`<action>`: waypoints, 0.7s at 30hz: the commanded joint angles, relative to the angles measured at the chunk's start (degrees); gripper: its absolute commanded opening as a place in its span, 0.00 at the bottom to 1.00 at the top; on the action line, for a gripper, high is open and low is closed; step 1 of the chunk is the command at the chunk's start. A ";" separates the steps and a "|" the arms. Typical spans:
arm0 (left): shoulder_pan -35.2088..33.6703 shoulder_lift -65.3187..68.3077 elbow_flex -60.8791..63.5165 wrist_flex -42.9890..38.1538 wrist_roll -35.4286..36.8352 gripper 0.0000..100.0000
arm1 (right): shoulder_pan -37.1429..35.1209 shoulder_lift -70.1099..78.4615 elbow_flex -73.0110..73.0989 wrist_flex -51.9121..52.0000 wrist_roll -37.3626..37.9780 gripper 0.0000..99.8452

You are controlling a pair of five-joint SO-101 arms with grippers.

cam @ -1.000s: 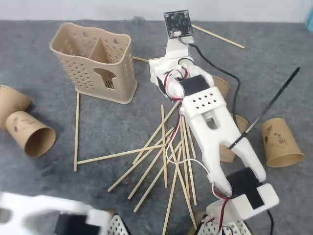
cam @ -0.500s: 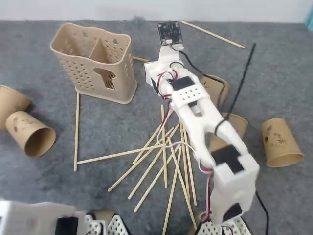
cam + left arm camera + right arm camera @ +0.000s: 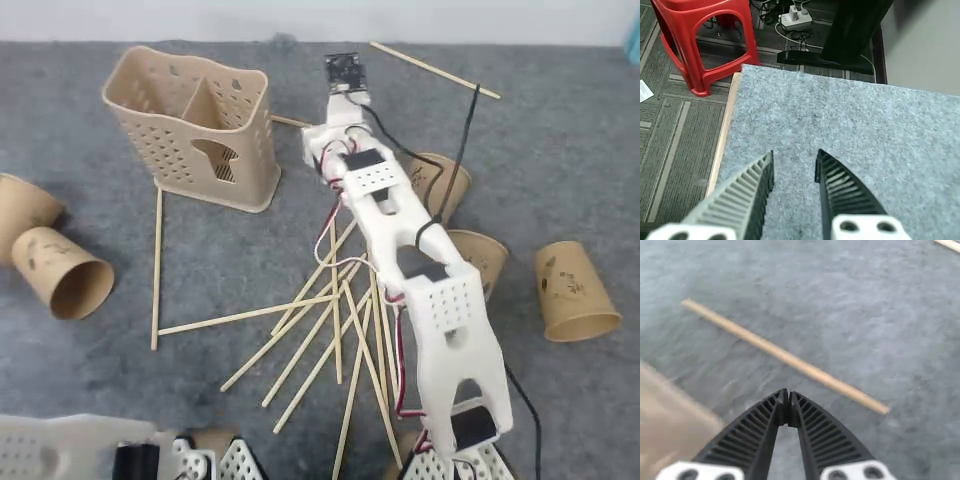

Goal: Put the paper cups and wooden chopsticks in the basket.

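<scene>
Beside the basket (image 3: 190, 125), right gripper (image 3: 788, 396) pressed shut above a lone chopstick (image 3: 785, 356). Left gripper (image 3: 794, 159) spread over bare mat (image 3: 865, 130). Chopsticks (image 3: 240, 317) and cups (image 3: 65, 272) lie on mat, outside basket.

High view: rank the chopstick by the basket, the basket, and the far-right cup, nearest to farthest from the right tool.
From the right tool:
1. Chopstick, just ahead of its tips.
2. Basket, beside that chopstick, upper left.
3. Cup, far right of the table.
</scene>
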 commanded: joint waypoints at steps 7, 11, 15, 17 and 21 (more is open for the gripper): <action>0.18 -0.53 -2.42 0.00 0.62 0.13 | 0.92 6.81 -19.52 10.51 -0.35 0.20; 0.18 -0.53 -2.42 0.00 0.62 0.13 | 1.98 12.53 -26.73 13.67 2.20 0.20; 0.18 -0.44 -2.33 0.00 0.44 0.13 | 2.15 18.68 -34.81 15.43 5.36 0.20; 0.18 -0.44 -2.33 0.09 0.35 0.13 | 2.77 21.67 -39.03 16.04 5.71 0.19; 0.26 -0.44 -1.19 -0.09 0.35 0.13 | 3.21 26.68 -45.89 15.96 7.74 0.15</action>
